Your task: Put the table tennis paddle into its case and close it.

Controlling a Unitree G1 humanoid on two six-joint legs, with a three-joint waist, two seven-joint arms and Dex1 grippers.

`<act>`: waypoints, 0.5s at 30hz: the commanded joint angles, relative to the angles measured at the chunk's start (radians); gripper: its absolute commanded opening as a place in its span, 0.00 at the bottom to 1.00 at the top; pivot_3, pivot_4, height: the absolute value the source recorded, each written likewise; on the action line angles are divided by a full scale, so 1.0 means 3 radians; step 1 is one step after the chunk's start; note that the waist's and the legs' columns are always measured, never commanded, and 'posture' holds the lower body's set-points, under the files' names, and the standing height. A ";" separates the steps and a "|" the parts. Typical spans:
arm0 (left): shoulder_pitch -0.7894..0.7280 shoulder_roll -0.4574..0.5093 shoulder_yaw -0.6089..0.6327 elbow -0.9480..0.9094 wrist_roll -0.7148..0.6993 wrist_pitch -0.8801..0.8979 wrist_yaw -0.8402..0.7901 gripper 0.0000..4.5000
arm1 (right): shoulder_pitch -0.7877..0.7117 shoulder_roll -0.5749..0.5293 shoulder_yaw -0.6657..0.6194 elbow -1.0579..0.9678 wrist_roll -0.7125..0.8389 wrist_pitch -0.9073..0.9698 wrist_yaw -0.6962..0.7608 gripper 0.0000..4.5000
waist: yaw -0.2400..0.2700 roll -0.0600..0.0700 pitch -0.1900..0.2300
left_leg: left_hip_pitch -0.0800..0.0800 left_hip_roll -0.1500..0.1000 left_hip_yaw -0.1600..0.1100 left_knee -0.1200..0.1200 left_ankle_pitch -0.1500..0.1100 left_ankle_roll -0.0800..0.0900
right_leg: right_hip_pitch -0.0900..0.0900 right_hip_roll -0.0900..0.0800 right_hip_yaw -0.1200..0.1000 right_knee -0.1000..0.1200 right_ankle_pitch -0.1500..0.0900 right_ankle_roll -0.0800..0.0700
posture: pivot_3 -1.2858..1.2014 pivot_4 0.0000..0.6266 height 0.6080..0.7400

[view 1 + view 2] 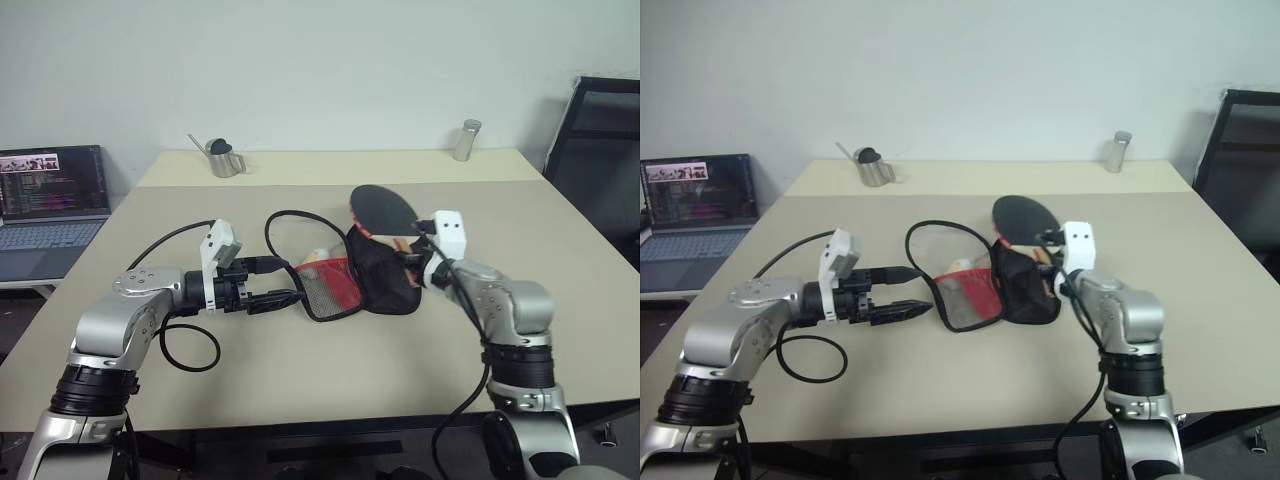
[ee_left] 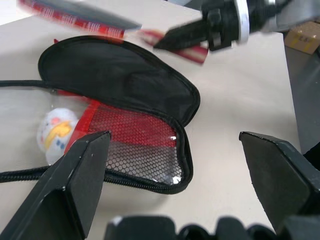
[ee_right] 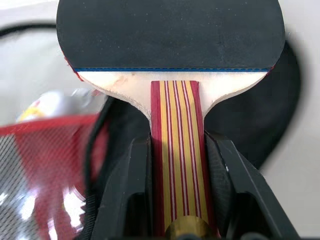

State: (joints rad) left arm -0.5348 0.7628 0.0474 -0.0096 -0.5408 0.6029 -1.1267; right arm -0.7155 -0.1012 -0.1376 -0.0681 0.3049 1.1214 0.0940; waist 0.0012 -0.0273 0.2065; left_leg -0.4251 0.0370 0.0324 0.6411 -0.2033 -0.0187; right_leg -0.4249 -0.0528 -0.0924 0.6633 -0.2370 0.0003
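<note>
The table tennis paddle (image 3: 170,45) is held by its striped handle between the 2 fingers of the right gripper (image 3: 172,200), its black face raised above the far side of the open case (image 1: 375,275), which lies on the table (image 1: 300,380). To seat it well, I judge the face should tilt down and slide into the mouth while the left gripper (image 1: 285,298), fingers spread wide near the mesh end, steadies the rim (a small white ball (image 2: 57,132) sits inside). No writing on paddle or case is legible.

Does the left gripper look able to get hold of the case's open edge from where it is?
Probably yes. The left gripper is open and sits right beside the case, at its mesh end, with nothing between them; the paddle is held above by the right gripper.
</note>
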 commanded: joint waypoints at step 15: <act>-0.0006 0.0020 0.0073 -0.0147 -0.0019 -0.0039 0.0023 1.00 | 0.0060 0.0122 0.0155 0.0292 -0.0235 -0.0500 -0.0171 0.25 | -0.0012 0.0000 0.0000 | 0.0000 0.0010 0.0000 0.0001 0.0000 0.0000 | -0.0002 0.0008 0.0000 0.0002 0.0000 0.0000 | 0.52 0.24 1.00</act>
State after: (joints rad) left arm -0.5335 0.7627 0.0474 -0.0169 -0.5394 0.6029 -1.1222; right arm -0.6798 -0.0672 -0.0919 0.0458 0.2365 1.0105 0.0419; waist -0.0025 -0.0272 0.2066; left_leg -0.4250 0.0401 0.0324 0.6415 -0.2033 -0.0187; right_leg -0.4253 -0.0503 -0.0926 0.6638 -0.2369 0.0002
